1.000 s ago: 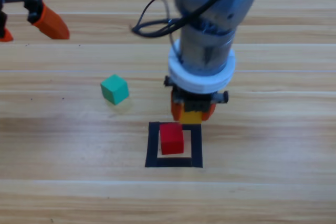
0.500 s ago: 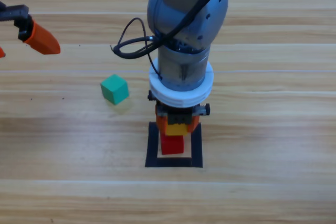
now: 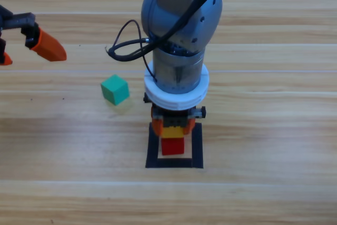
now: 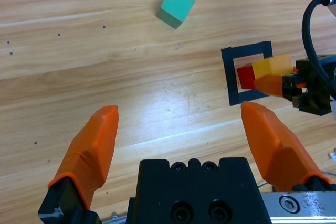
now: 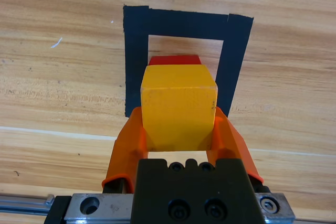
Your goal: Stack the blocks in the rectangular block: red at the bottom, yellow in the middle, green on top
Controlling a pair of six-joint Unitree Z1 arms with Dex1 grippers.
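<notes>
While the right gripper point(image 3: 171, 123) squeezes the yellow cube point(image 5: 178, 106) right over the red cube point(image 3: 172, 146) inside the black tape rectangle point(image 3: 197, 148), the green cube point(image 3: 115, 89) sits up-left of the rectangle, and the left gripper point(image 4: 181, 129) waits far left, spread wide.

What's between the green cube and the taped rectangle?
Nothing: bare wood lies between the green cube and the taped rectangle, seen in the high view.

Red cube point(image 5: 174, 60) mostly hidden behind yellow cube point(image 5: 178, 106) (top sliver shows).

Yellow cube point(image 5: 178, 106), black tape outline point(image 5: 135, 40)
</notes>
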